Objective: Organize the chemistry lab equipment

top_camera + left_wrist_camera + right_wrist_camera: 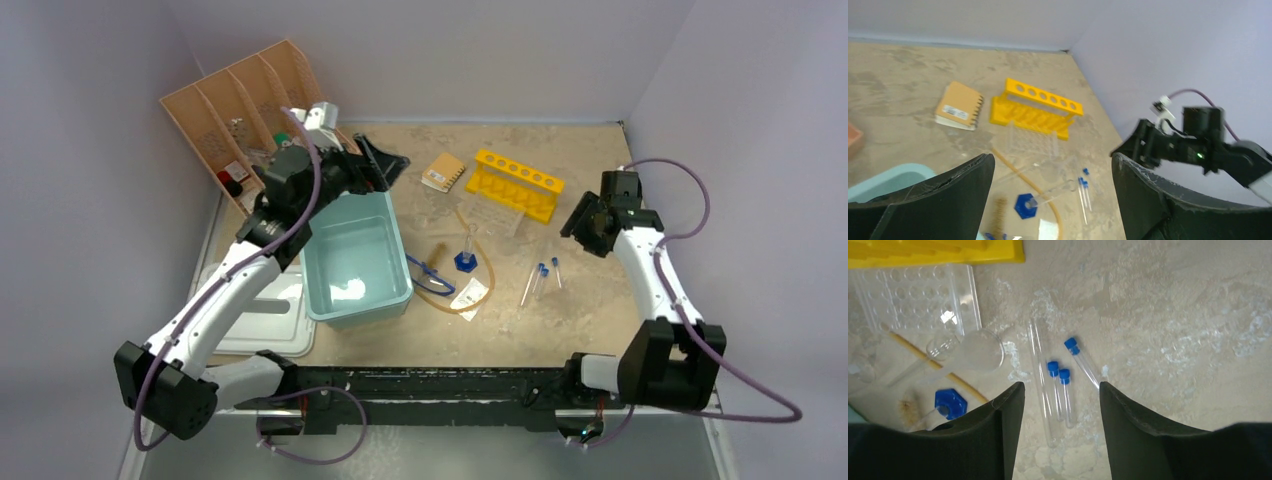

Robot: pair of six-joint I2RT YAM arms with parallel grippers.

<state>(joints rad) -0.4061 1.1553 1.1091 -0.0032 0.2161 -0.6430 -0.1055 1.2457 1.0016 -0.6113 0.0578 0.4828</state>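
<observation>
Three blue-capped test tubes [1066, 390] flat on the table [1173, 315], just ahead of the spread right gripper [1061, 386].

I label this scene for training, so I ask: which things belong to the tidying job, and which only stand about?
Job: blue-capped test tubes, cylinder with blue base, goggles, amber tubing, brush.
Standing about: peach organiser, teal tub.

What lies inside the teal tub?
Nothing shows inside the teal tub, only glare on its floor. The left arm covers its far left corner, so that part is hidden.
</observation>
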